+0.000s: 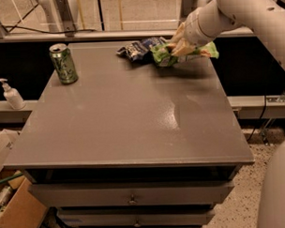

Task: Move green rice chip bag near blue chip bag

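Observation:
The green rice chip bag (165, 56) is at the far right of the grey table (133, 121), right beside the blue chip bag (139, 48), which lies at the table's back edge. My gripper (180, 48) is shut on the green bag's middle and holds it low over the table, its left end touching or almost touching the blue bag. My white arm comes in from the upper right and hides part of the green bag.
A green soda can (63, 63) stands at the table's back left. A white pump bottle (11, 94) stands on a ledge to the left. Drawers (132, 196) lie under the table front. A cardboard box (19, 214) is at the lower left.

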`<state>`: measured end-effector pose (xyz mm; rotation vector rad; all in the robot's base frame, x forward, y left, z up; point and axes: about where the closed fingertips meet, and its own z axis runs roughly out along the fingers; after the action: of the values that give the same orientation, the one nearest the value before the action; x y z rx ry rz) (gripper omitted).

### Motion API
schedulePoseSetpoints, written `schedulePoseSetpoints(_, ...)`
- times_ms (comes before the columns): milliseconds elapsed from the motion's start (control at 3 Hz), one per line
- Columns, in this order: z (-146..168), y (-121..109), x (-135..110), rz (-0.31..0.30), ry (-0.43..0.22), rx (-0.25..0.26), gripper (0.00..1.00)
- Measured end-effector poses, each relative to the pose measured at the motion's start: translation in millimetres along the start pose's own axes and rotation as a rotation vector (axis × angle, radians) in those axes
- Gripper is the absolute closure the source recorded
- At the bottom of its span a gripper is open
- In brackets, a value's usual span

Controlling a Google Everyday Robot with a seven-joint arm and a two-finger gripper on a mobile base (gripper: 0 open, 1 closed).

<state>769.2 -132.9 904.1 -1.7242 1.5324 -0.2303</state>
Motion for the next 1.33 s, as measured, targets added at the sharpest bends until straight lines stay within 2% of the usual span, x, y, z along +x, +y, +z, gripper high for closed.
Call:
schedulePoseSetpoints(667, 33.9, 2.1, 15.4, -0.018, -0.039, -0.051, 1.0)
schedulePoseSetpoints(1000, 38.1, 5.0, 12.3, -0.023, -0.063, -0.084, 0.84)
schedulePoseSetpoints(1333, 33.8, 7.8, 5.7, -0.037, -0.076, -0.114, 0.61)
